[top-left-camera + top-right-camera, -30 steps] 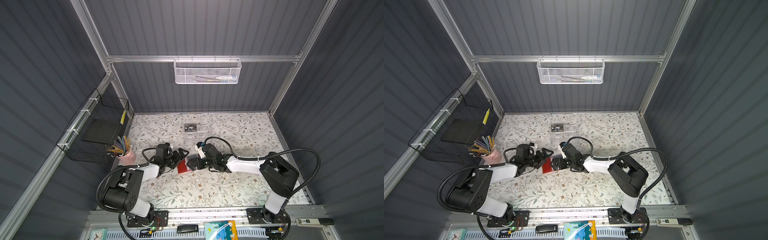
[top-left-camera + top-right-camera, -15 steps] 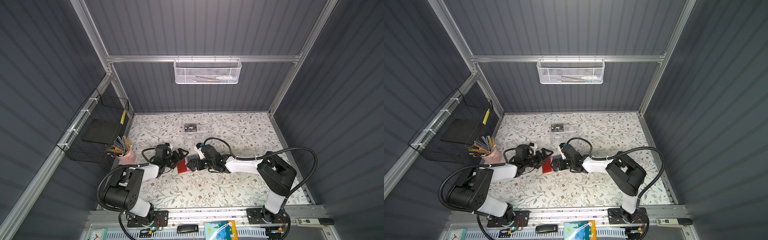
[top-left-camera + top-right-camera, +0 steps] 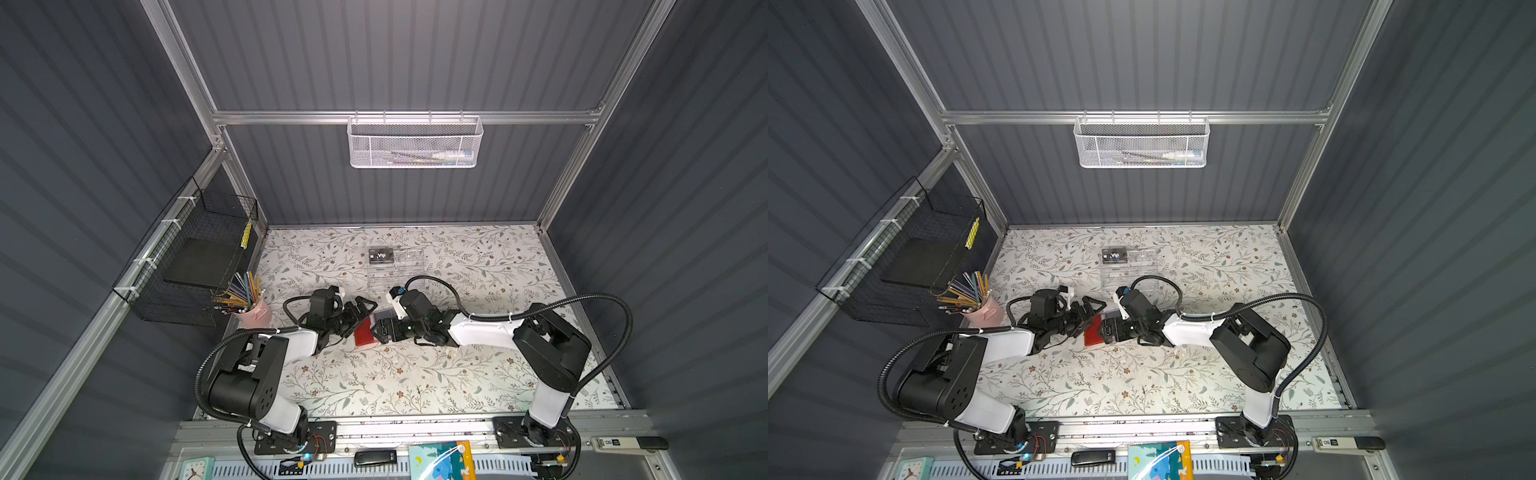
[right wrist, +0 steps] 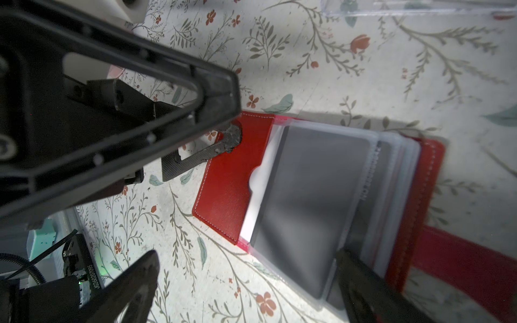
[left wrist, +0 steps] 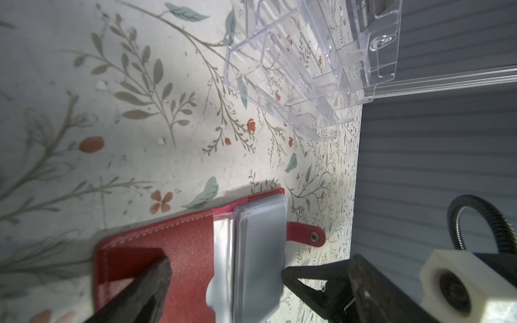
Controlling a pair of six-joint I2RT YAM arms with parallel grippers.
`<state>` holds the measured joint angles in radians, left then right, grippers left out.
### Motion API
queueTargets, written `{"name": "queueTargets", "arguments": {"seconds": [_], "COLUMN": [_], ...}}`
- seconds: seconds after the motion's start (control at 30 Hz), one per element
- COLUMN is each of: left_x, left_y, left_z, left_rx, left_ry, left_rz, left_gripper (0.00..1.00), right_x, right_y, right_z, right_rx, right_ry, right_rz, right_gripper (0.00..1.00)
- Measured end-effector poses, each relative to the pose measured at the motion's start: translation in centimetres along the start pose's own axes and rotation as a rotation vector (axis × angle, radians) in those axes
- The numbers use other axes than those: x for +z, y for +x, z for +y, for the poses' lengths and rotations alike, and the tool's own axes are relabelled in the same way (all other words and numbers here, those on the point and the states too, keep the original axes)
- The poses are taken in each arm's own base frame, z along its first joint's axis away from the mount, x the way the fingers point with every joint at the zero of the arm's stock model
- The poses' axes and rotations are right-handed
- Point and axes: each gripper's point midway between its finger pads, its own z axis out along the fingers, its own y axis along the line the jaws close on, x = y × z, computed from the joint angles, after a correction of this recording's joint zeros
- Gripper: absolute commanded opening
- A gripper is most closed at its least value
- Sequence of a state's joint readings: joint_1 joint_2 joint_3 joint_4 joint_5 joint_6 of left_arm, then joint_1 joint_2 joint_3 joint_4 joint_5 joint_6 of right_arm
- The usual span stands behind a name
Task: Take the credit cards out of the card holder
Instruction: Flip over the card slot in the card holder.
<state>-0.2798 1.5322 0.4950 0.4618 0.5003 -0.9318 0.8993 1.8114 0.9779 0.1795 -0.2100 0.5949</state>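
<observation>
We see the card holder open flat mid worktop, credit cards in its sleeves. Left claw wide at its 9 o'clock, right claw wide at 3 o'clock, neither gripping.

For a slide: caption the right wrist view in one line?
Open red card holder with a dark card in its clear sleeve, framed by the open right gripper.

Your left arm starts at 7 o'clock in both top views, and its forearm angles toward 2 o'clock, ending in the left gripper with jaws spread wide. Your right arm rises from 5 o'clock and bends at the elbow, its forearm running toward 9 o'clock. The right gripper is equally wide apart, tips almost meeting the left's.
</observation>
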Motion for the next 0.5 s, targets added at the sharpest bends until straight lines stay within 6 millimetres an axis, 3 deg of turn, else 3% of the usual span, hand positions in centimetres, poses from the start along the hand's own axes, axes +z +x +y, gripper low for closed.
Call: {"name": "queueTargets", "arguments": {"seconds": [0.5], "left_x": [0.22], "left_y": [-0.27], "left_z": [-0.06], "left_rx": [0.004], "left_ry": [0.023], "left_rz": [0.002], "left_gripper": [1.0], "right_x": [0.03], "right_y": [-0.39], "right_z": [1.01], "right_rx": [0.022], "right_ry": [-0.063], "right_rz": [-0.028], "right_gripper": [0.99]}}
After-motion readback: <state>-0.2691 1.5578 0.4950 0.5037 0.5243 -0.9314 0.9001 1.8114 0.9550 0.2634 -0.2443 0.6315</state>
